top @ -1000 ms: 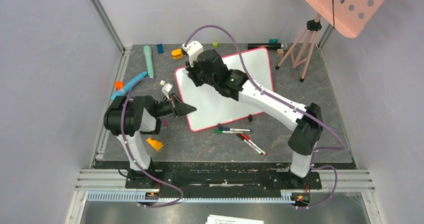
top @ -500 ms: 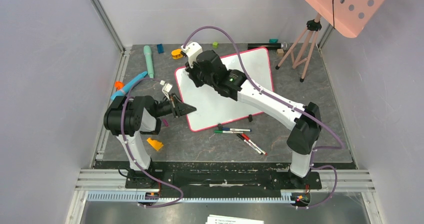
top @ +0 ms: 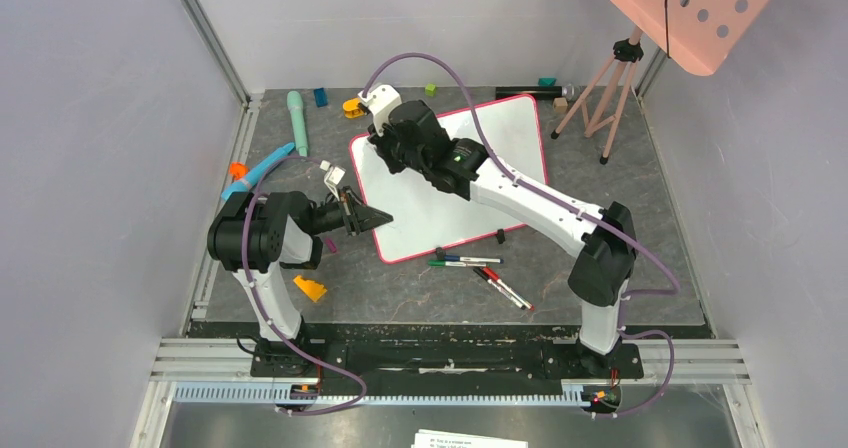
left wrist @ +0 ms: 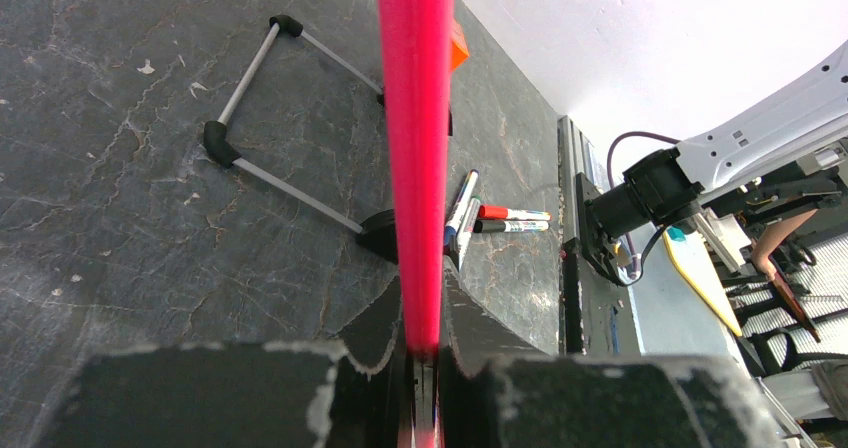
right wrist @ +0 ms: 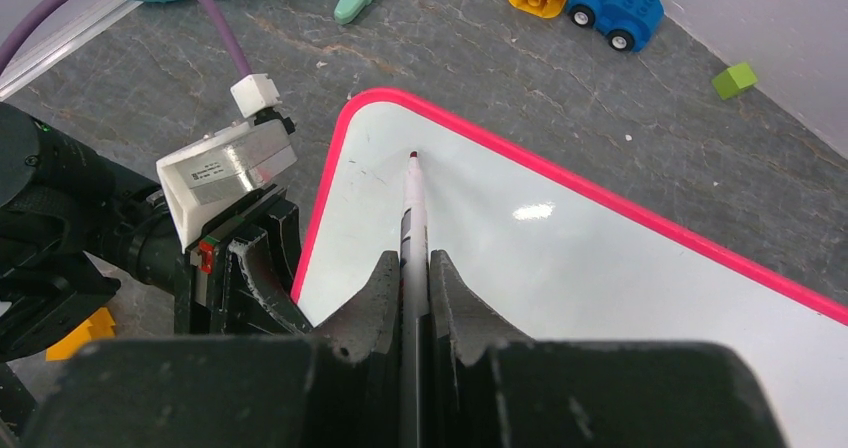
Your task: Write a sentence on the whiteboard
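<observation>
The right hand (right wrist: pixel 412 264) pinched a marker (right wrist: pixel 411 200) whose tip stood at the far-left corner of the whiteboard (right wrist: pixel 560 268), which lay mid-table (right wrist: pixel 500 68) and was clamped at its near-left edge by the left hand (left wrist: pixel 421 313). The board looked blank, so the sentence was judged barely begun, if at all. No label or print was legible.

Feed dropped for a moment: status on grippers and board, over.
Left gripper shut on whiteboard rim. Right gripper shut on marker, tip at board's corner. No writing visible yet. Loose markers lie off the board.
</observation>
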Available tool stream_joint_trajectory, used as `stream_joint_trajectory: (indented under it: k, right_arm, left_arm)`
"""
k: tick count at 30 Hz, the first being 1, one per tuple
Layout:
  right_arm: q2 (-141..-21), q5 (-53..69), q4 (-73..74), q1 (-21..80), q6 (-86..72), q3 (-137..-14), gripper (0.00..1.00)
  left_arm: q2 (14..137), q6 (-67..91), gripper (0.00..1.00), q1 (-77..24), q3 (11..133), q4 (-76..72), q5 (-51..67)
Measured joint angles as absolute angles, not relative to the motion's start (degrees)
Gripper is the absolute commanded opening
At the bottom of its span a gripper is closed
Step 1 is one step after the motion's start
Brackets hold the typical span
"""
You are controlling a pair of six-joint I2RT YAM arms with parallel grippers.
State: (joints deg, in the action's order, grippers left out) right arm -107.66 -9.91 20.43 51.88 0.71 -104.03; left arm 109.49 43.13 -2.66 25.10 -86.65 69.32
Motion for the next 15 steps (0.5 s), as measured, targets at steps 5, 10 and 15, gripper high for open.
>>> stream_joint_trajectory:
  k: [5,10,15]
  right_arm:
    - [-107.87,-10.44,20.45,51.88,0.71,-104.18,0.0]
    - [-107.87,-10.76,20.47,51.88,0.73,-104.18,0.0]
    - [-107.92,-11.31,20.45,51.88,0.84,-104.18,0.0]
  left_arm:
    - [109.47,43.11,0.04,-2.68,25.08,-86.65,69.3]
    - [109.45,43.11,0.04,-2.68,25.06,-86.65,69.3]
    - [109.45,43.09,0.04,-2.68,25.06,-86.65,69.28]
